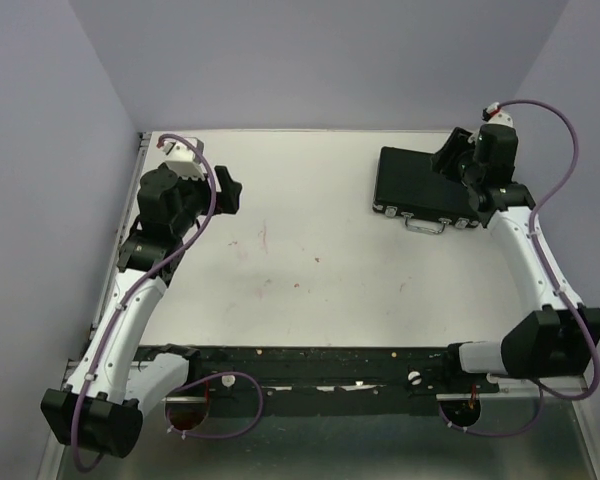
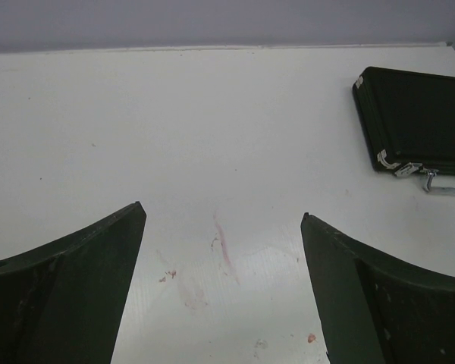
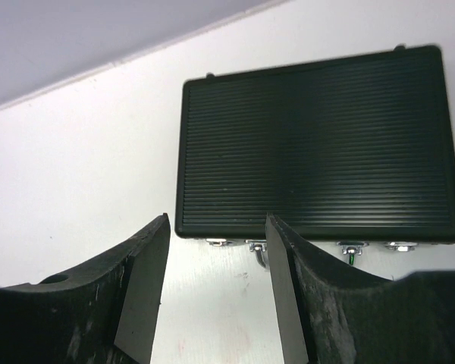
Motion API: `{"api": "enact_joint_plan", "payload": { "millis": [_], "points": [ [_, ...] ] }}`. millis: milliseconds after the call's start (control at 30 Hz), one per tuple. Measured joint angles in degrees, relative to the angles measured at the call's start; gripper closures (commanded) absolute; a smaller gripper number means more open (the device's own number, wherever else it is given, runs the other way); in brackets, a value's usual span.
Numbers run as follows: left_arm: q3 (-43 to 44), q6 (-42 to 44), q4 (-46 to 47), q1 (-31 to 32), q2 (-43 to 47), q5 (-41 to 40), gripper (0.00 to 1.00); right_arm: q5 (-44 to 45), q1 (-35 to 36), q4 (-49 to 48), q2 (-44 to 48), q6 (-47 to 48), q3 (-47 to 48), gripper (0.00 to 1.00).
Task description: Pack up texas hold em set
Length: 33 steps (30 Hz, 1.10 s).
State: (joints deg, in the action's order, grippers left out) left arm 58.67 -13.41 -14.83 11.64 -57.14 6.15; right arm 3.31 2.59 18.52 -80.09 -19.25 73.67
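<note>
Top external: one closed black ribbed briefcase (image 1: 420, 185) with silver latches, far right corner of your white tabletop (image 1: 310, 250). Your left gripper (image 2: 221, 220) stands wide, empty; right gripper (image 3: 217, 220) half-parted, empty.

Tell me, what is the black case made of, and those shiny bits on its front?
The case looks like hard plastic or painted metal, I cannot tell which: it is matte black, with fine straight ridges across the lid. The latches look like polished metal: silver and glinting. The handle looks the same, a bright silver loop.
</note>
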Motion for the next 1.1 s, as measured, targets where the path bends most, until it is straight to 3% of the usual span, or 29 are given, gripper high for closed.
{"api": "enact_joint_plan", "payload": {
  "millis": [533, 767, 1100],
  "points": [
    [-14.8, 1.6, 1.5, 0.1, 21.9, -2.6, 0.01, 2.1, 0.0, -12.7, 30.3, 5.3, -26.8, 0.38],
    [-17.0, 1.0, -0.4, 0.1, 28.3, -6.7, 0.01, 2.1, 0.0, -15.6, 34.2, 5.5, -29.1, 0.38],
    [-17.3, 0.4, -1.2, 0.1, 30.0, -9.2, 0.01, 2.1, 0.0, -17.6, 35.0, 5.8, -29.2, 0.38]
  ]
}}
